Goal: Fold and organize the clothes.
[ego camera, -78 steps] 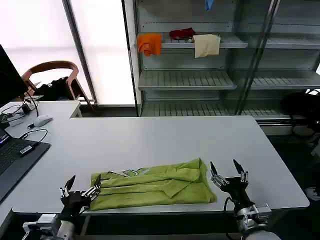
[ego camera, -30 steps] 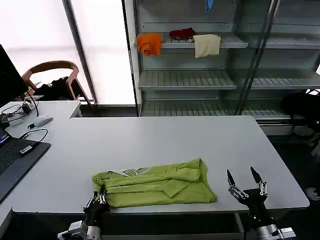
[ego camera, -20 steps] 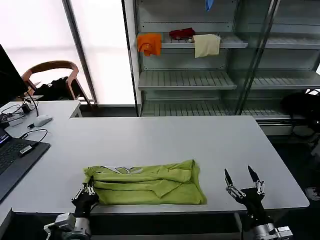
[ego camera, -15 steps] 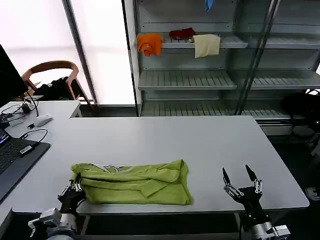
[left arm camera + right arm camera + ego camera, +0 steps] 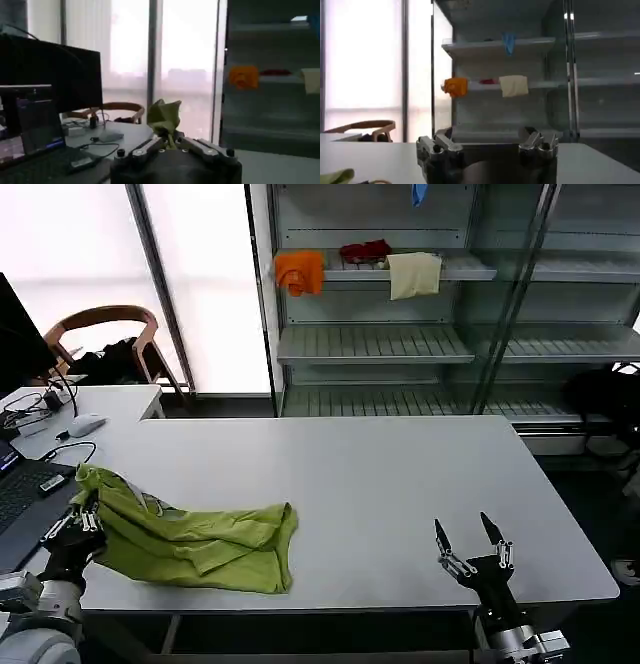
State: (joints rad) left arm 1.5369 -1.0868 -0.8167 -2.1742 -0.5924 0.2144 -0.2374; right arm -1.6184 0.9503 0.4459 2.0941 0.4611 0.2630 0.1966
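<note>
T-shirt [image 5: 190, 536] print hidden in folds | left hand [image 5: 78, 522] clamped on its raised corner, laptop-side of counter [image 5: 380, 474] | right hand [image 5: 472, 550] spread apart, well clear

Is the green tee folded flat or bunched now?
Bunched: T-shirt lies rumpled on the table, one end lifted in the shut left gripper.

Lime-green T-shirt [image 5: 195, 539] with pale print on a white table [image 5: 380, 484].

Place: an office or lab room.
Evidence: white table [image 5: 400, 474], laptop [image 5: 25, 504], monitor [image 5: 15, 334], bare metal shelving [image 5: 400, 344], bright windows [image 5: 70, 264].
</note>
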